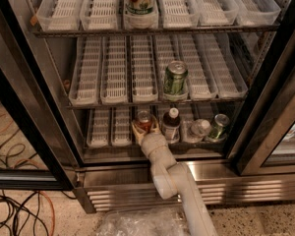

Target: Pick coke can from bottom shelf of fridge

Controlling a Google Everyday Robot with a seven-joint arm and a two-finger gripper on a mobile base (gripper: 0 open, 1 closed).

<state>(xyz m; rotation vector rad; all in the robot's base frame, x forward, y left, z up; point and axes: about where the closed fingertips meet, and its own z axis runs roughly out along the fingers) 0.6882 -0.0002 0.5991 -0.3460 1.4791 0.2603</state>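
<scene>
So the robot's white arm reaches up into the tall stainless-steel fridge (119, 175) with black-framed glass doors, and its gripper (145, 128) sits right at the small red coke can (144, 117) near the front of the bottom shelf (110, 127) with the white slotted trays. Just beside the can on the right is a dark bottle with a white cap (171, 125), then a green can further along. One tier up there's another green can standing upright (175, 78).
</scene>
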